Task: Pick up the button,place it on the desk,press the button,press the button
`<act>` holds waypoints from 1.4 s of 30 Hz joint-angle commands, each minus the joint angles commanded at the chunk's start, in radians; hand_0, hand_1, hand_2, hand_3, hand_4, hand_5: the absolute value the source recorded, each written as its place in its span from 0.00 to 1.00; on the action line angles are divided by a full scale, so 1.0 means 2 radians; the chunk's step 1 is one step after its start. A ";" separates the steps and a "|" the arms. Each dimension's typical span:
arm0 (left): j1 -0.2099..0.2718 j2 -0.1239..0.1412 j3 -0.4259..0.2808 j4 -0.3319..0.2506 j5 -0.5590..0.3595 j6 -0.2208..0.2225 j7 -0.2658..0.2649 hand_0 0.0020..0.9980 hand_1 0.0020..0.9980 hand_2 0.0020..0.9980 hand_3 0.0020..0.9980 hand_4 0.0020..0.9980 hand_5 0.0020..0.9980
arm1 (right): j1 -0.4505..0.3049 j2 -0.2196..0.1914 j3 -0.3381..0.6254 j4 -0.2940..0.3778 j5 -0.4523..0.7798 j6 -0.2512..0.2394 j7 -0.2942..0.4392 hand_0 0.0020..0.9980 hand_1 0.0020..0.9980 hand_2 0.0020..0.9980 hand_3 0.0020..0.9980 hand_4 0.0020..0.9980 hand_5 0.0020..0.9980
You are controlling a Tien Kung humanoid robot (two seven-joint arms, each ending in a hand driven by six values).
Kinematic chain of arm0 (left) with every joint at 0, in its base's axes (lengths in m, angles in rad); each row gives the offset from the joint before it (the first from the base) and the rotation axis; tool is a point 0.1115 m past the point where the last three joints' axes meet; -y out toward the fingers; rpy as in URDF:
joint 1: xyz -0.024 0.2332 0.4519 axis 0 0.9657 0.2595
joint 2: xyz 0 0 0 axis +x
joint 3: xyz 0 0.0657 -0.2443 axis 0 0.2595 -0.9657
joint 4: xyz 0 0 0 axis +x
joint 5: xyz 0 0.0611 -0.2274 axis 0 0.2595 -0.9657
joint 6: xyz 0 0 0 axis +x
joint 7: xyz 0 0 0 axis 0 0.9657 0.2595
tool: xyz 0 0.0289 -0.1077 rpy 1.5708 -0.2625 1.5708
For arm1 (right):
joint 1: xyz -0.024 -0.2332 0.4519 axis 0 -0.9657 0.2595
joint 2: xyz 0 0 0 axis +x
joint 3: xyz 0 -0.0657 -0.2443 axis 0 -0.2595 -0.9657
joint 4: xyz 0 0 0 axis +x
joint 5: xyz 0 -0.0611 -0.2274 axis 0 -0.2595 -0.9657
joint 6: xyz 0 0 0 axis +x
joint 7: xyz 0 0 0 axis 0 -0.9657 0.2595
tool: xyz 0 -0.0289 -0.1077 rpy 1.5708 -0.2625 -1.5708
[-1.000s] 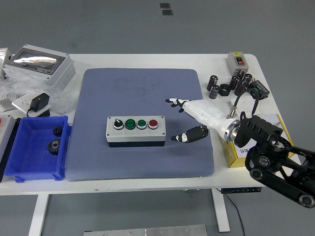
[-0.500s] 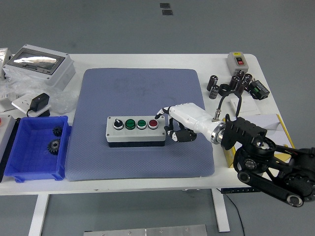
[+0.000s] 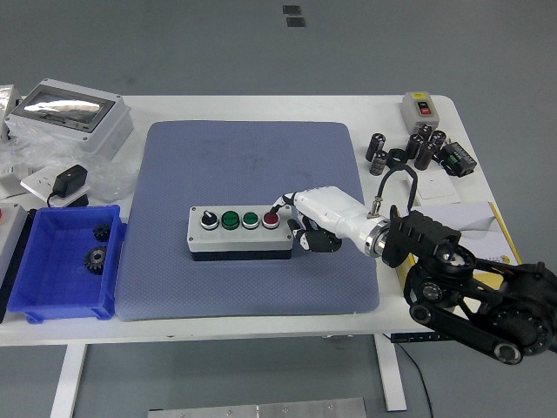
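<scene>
Grey padding (image 3: 252, 287) steadies your button box (image 3: 240, 232). Your right hand (image 3: 315, 218) extends one fingertip (image 3: 272, 210) onto the red button (image 3: 271, 219), the other fingers curled clear.

floor: smooth grey floor (image 3: 174, 48) filling the top of the view and showing again below the table
floor marks: two small dark rectangular plates (image 3: 293, 16) lying near the top edge
furniture: white rectangular table (image 3: 261, 109) with rounded far corners, on white metal legs (image 3: 71, 376)
under the table: pale metal plate (image 3: 257, 408) at the bottom edge
light: even and soft, weak shadows
</scene>
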 joint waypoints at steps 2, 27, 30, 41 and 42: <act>0.000 0.000 0.000 0.000 0.000 0.000 -0.001 0.71 0.69 0.69 0.82 0.48 0.80 | 0.001 0.002 -0.008 -0.004 -0.003 0.001 -0.004 0.06 0.12 0.17 0.74 0.24 0.00; 0.002 -0.003 0.001 0.001 0.000 -0.001 0.003 0.71 0.69 0.69 0.83 0.49 0.81 | -0.140 0.024 0.216 -0.032 0.232 -0.096 0.186 0.07 0.15 0.19 0.72 0.51 0.19; 0.002 -0.004 0.003 0.002 -0.002 -0.002 0.004 0.71 0.69 0.69 0.83 0.49 0.81 | -0.179 0.041 0.260 -0.041 0.274 -0.100 0.221 0.07 0.15 0.19 0.72 0.51 0.19; -0.001 -0.002 -0.005 0.005 0.012 -0.008 0.003 0.71 0.69 0.69 0.83 0.49 0.81 | -0.267 0.080 0.356 -0.045 0.389 -0.090 0.316 0.77 0.75 0.78 0.79 0.86 0.71; -0.002 -0.001 -0.007 0.006 0.016 -0.009 0.002 0.71 0.69 0.69 0.83 0.49 0.81 | -0.269 0.080 0.361 -0.043 0.393 -0.090 0.319 0.77 0.75 0.78 0.79 0.86 0.71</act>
